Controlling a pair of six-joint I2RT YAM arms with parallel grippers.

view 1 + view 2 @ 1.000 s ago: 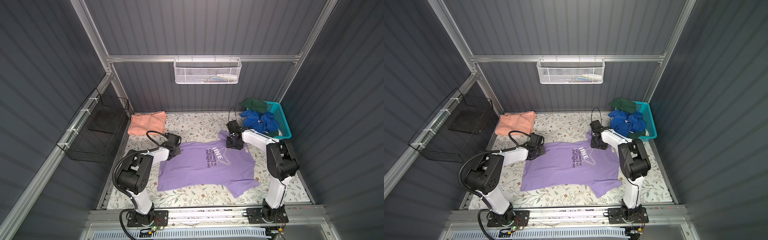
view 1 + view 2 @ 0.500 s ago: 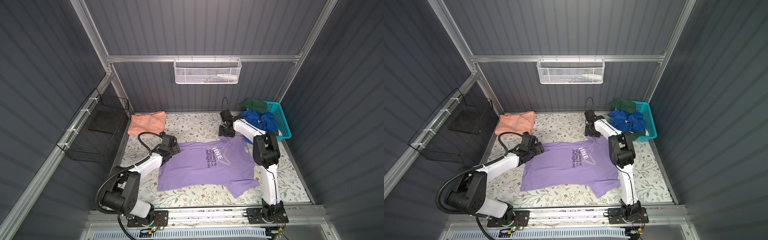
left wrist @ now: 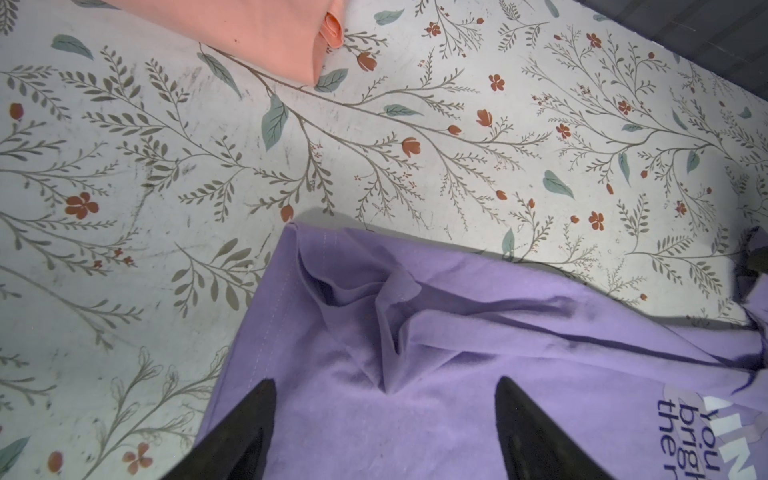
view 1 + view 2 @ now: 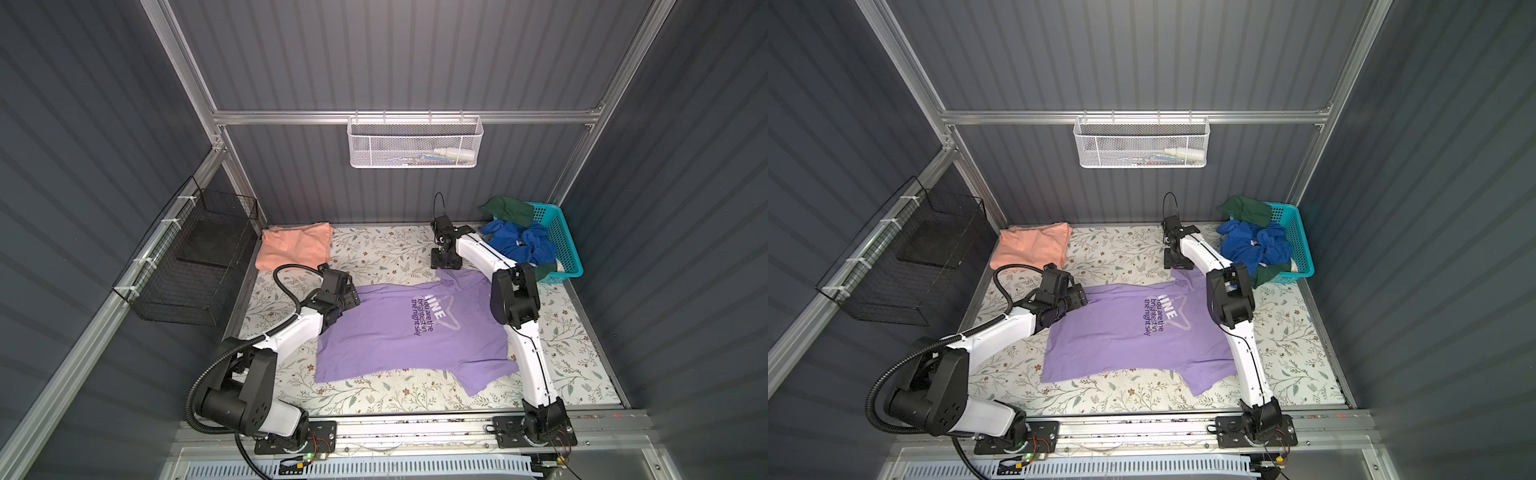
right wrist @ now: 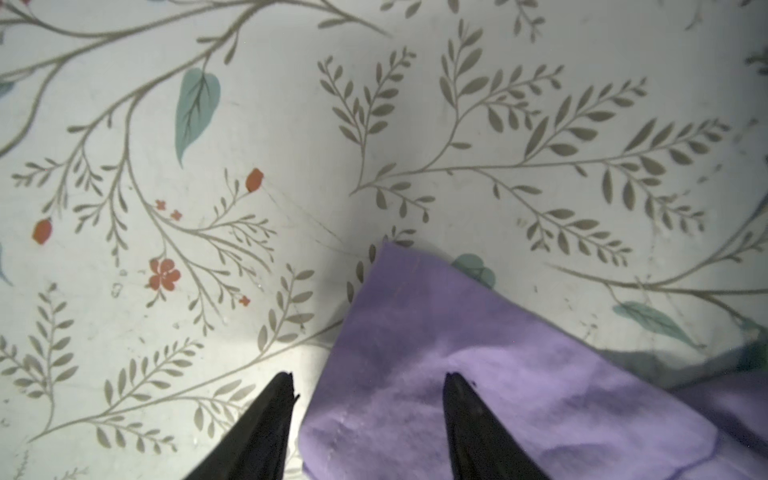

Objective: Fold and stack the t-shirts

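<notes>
A lavender t-shirt (image 4: 399, 340) (image 4: 1129, 336) lies spread flat, lettering up, in the middle of the floral table. A folded salmon t-shirt (image 4: 295, 245) (image 4: 1034, 247) (image 3: 270, 33) rests at the back left corner. My left gripper (image 4: 353, 297) (image 4: 1079, 297) (image 3: 385, 380) hovers open over the lavender shirt's (image 3: 415, 415) rumpled back left corner. My right gripper (image 4: 446, 264) (image 4: 1177, 264) (image 5: 369, 374) stands open at the far sleeve tip (image 5: 457, 332). One of its fingers is over the bare table and the other over the cloth.
A turquoise basket (image 4: 561, 249) (image 4: 1298, 245) with blue and green clothes stands at the back right, close to the right arm. A black wire basket (image 4: 199, 257) hangs on the left wall. A white mesh basket (image 4: 415, 143) hangs on the back wall.
My left gripper has opened over the shirt's corner and has risen a little. My right gripper has moved from the collar area back toward the far sleeve tip.
</notes>
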